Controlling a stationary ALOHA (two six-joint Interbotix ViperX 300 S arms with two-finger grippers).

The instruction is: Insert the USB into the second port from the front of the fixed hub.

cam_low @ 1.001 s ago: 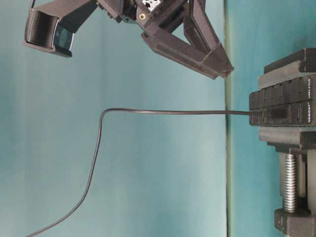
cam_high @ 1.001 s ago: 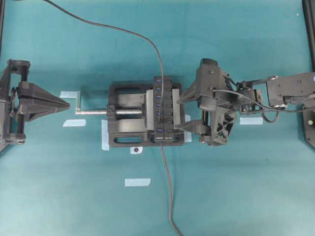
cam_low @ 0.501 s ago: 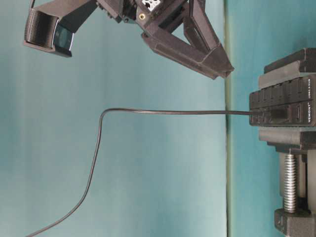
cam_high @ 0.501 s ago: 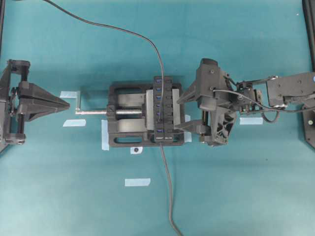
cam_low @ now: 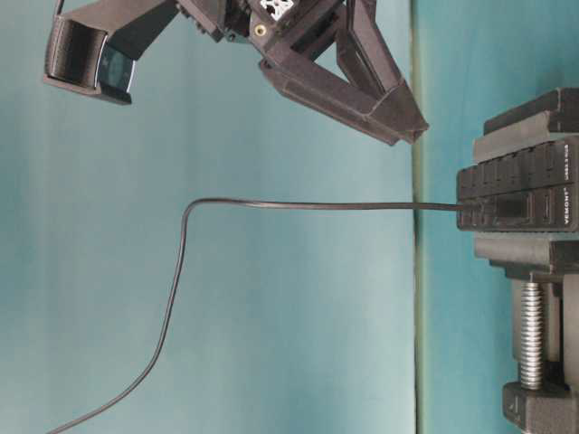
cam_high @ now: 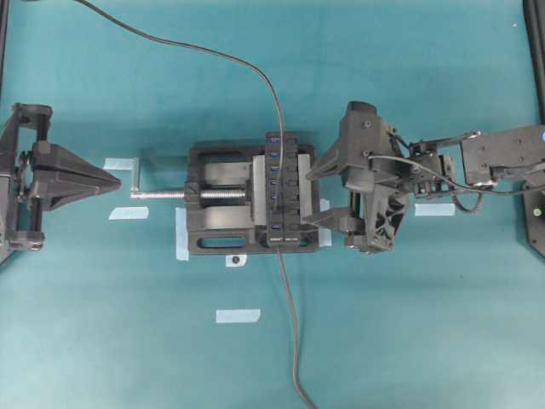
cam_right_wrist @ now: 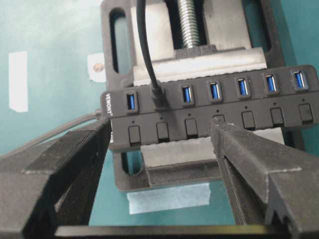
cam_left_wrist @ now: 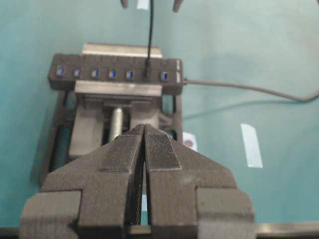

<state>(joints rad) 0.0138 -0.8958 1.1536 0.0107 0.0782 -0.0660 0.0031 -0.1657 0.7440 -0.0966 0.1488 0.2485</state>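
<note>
- Sitting in the second slot from the labelled end of the fixed hub (cam_right_wrist: 209, 112), the USB (cam_right_wrist: 159, 99) is seen in the right wrist view with its plug sunk into the port and its thin cable (cam_right_wrist: 142, 45) running away over the vise (cam_right_wrist: 199, 25).
- That slot is judged to be the second from the front, so the insertion itself appears to be done.
- The same plug is picked out in the left wrist view as the one dark slot in the blue row, USB (cam_left_wrist: 146, 74), on the fixed hub (cam_left_wrist: 99, 74).
- The right gripper (cam_right_wrist: 159, 164) is held wide apart just short of the hub, one finger to each side of the plugged port; nothing is gripped and neither finger can be said to touch the bar.
- From above, the right gripper (cam_high: 317, 194) is found just beside the hub (cam_high: 281, 192), with the cable (cam_high: 289, 324) trailing off across the teal table (cam_high: 426, 341).
- The left gripper (cam_left_wrist: 144, 149) is parked well apart from the vise, pads pressed together on nothing.
- What is left, at a guess, is only a retreat of the right arm.
- Against the frames a second back, no change is noted: both arms, plug and cable lie exactly as they did.
</note>
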